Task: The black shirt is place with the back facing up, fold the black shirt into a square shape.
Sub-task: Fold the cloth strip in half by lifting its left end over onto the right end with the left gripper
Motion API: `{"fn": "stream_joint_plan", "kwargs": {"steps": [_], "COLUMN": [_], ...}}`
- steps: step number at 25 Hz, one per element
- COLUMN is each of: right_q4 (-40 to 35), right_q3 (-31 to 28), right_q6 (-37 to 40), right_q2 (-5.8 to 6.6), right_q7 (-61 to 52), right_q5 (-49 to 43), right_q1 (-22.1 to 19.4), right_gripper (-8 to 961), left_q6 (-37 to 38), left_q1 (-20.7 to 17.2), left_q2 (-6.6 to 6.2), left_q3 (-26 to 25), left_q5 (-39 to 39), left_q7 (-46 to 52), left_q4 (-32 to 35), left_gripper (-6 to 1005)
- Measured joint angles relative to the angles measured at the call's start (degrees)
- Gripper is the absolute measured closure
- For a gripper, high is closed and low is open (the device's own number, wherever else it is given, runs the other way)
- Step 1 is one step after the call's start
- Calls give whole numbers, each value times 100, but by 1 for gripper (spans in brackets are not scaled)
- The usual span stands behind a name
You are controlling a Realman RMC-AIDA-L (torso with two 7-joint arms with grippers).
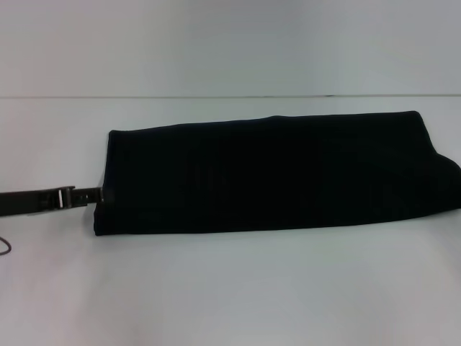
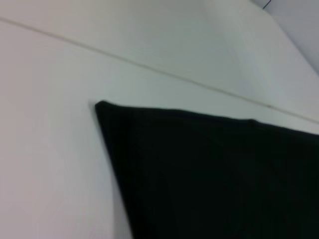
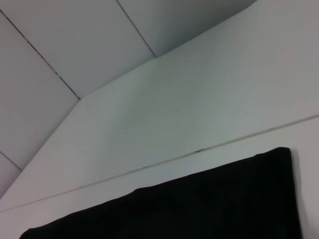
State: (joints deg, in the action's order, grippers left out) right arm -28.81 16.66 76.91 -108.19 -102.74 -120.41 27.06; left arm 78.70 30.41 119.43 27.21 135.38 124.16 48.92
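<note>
Shirt: plain matte black soft fabric T-shirt (image 1: 274,173) lies as a long folded band on the white desk (image 1: 230,288).
I judge it light and limp; I'd pinch both corners of its short end by the left gripper (image 1: 92,194); finger state I cannot tell.

**Soft, even light with little shadow and some blur**

The light is bright and diffuse, with no clear single source. The white table (image 1: 230,288) looks flat and a little washed out, without glare spots. The black shirt (image 1: 274,173) is so dark that its folds almost disappear; only faint stripes of texture show in the head view. A thin, weak shadow lies along its near edge. The left wrist view is soft and out of focus, the right one fairly sharp
</note>
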Motion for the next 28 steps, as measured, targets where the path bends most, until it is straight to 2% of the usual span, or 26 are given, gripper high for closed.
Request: {"fn": "stream_joint_plan", "kwargs": {"steps": [11,24,28], "right_q4": [39,42,37], "right_q3": [12,16,28], "right_q6": [-153,-231,-389], "right_q2": [-17,-17,-14], "right_q7": [-1,0,-37], "right_q5": [1,-7,-221], "right_q1": [82,50,62], "right_gripper": [322,346,354], "left_q6": [-269,-234,-334], "left_q1": [72,126,152], "left_q2": [21,19,4], "left_q3": [202,400,416], "left_q5": [284,259,287], "left_q7": [-54,-265,-286], "left_q4": [-391,-361,-366], "left_gripper": [264,267,349]}}
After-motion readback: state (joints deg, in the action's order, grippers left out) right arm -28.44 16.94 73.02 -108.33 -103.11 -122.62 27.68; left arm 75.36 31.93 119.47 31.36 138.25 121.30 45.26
